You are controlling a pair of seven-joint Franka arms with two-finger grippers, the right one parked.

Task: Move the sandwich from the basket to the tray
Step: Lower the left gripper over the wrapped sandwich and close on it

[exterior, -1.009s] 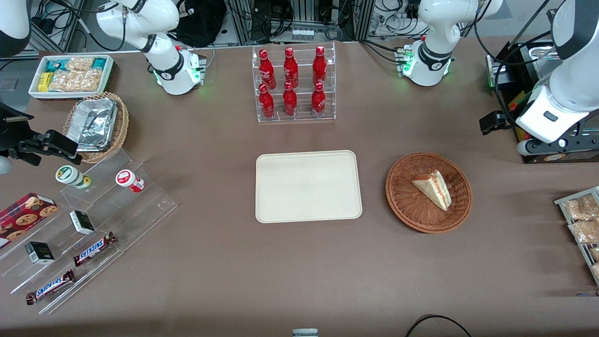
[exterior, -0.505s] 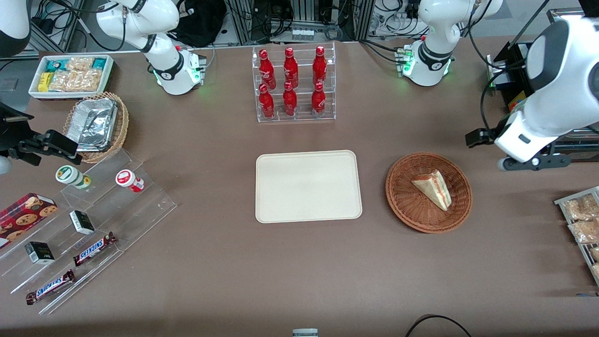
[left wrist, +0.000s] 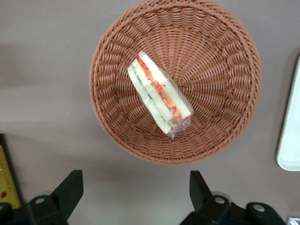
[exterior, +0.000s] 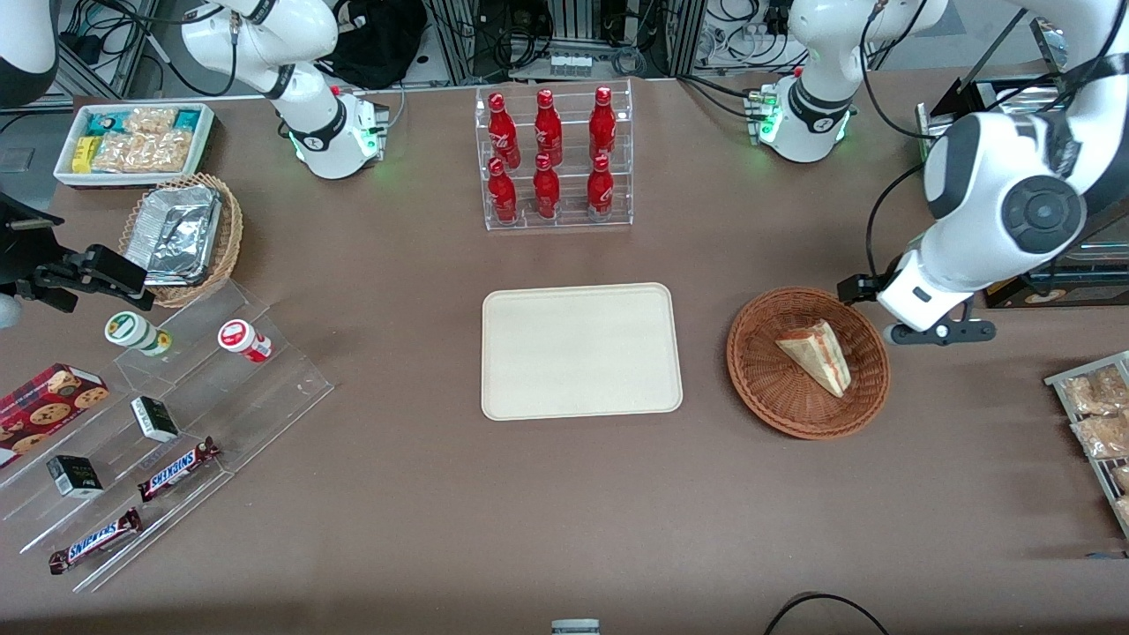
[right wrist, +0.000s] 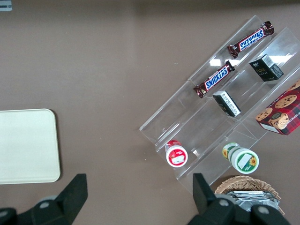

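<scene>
Here the sandwich (exterior: 817,354) lies inside the round reddish-brown basket (exterior: 766,379), resting on the woven floor with its red and green filling edge showing through the clear wrap; the wrist view shows the same wedge (left wrist: 160,93) lying slantwise across the middle of the basket (left wrist: 117,117), touching nothing but the wicker. The claw (left wrist: 136,197) hangs above the bench just beside the basket's rim, on the side toward the working arm's end, and its 2 fingers (left wrist: 70,190) stand wide apart with nothing between them. In the front view the claw (exterior: 935,332) is mostly hidden under the white wrist, close to the basket but not over the sandwich. The cream tray (exterior: 581,350) sits flat on the brown bench (exterior: 441,494) beside the basket, toward the parked arm's end, apart from it with a strip of bench between them, and carries nothing. Farther from the front camera than the tray stands a clear rack of 6 red bottles (exterior: 551,157).
</scene>
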